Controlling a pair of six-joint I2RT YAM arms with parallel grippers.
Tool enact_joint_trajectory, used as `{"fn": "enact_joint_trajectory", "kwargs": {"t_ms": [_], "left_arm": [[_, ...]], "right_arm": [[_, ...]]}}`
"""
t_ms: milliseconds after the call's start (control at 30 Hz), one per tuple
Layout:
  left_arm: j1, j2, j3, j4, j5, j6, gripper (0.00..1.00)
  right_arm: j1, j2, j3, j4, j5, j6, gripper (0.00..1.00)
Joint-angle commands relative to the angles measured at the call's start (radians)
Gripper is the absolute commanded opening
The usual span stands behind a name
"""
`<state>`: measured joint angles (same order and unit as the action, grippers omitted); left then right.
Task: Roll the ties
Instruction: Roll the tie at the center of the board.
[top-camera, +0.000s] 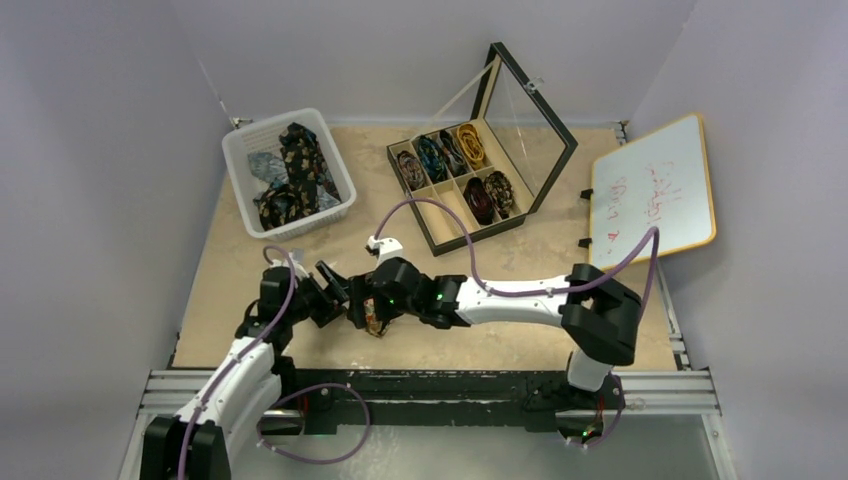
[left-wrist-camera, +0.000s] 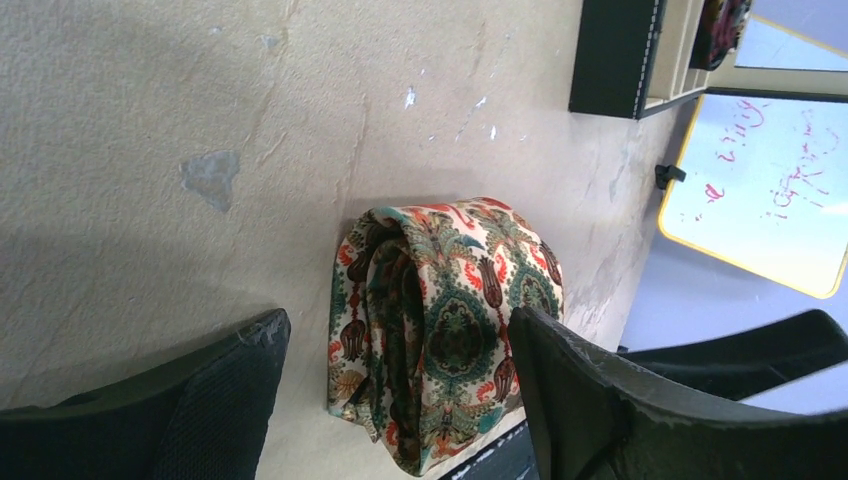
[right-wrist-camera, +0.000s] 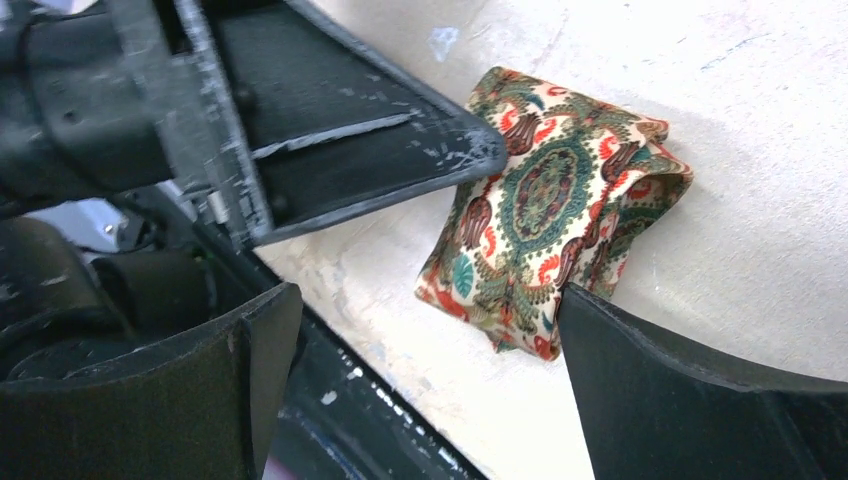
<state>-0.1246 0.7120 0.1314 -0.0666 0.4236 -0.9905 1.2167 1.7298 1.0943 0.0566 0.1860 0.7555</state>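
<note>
Two tools meet near front edge of surface (top-camera: 222, 290). Between them, rolled tie (left-wrist-camera: 440, 330) lying on surface, paisley in cream, teal, red. Over to left tool (left-wrist-camera: 398, 322): wide open, one finger either side of roll, clamping nothing. And right tool (right-wrist-camera: 428, 300): spread wide too, empty, roll just beyond its fingertips. Farther back, white basket (top-camera: 240, 150) with loose ties (top-camera: 295, 165) at left, open box (top-camera: 412, 205) holding coiled ties (top-camera: 437, 158) in its compartments, whiteboard (top-camera: 655, 190) off right.

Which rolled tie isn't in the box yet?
The cream-and-teal paisley roll on the bare table near the front edge; the other rolls sit in compartments of the box.
</note>
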Motion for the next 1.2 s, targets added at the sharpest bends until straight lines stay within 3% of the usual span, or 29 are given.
{"fn": "enact_joint_trajectory", "kwargs": {"t_ms": [0, 167, 367, 433, 667, 1000, 1167], "left_arm": [[-0.001, 0.038, 0.048, 0.023, 0.037, 0.050, 0.79], [-0.002, 0.065, 0.053, 0.042, 0.064, 0.081, 0.79], [-0.001, 0.080, 0.065, 0.068, 0.090, 0.100, 0.79], [-0.001, 0.083, 0.069, 0.096, 0.100, 0.108, 0.80], [-0.001, 0.133, 0.086, 0.105, 0.129, 0.151, 0.81], [0.003, 0.166, 0.088, 0.118, 0.124, 0.195, 0.82], [0.006, 0.178, 0.080, 0.159, 0.136, 0.208, 0.82]], "right_arm": [[-0.026, -0.072, -0.068, 0.043, -0.048, -0.024, 0.99], [-0.143, -0.180, -0.220, 0.195, -0.209, -0.036, 0.90], [-0.241, -0.221, -0.293, 0.311, -0.355, -0.049, 0.79], [-0.273, -0.195, -0.296, 0.341, -0.414, -0.034, 0.71], [-0.346, -0.070, -0.286, 0.481, -0.617, -0.002, 0.68], [-0.374, 0.069, -0.292, 0.583, -0.722, 0.014, 0.49], [-0.386, 0.111, -0.285, 0.578, -0.745, -0.002, 0.44]]}}
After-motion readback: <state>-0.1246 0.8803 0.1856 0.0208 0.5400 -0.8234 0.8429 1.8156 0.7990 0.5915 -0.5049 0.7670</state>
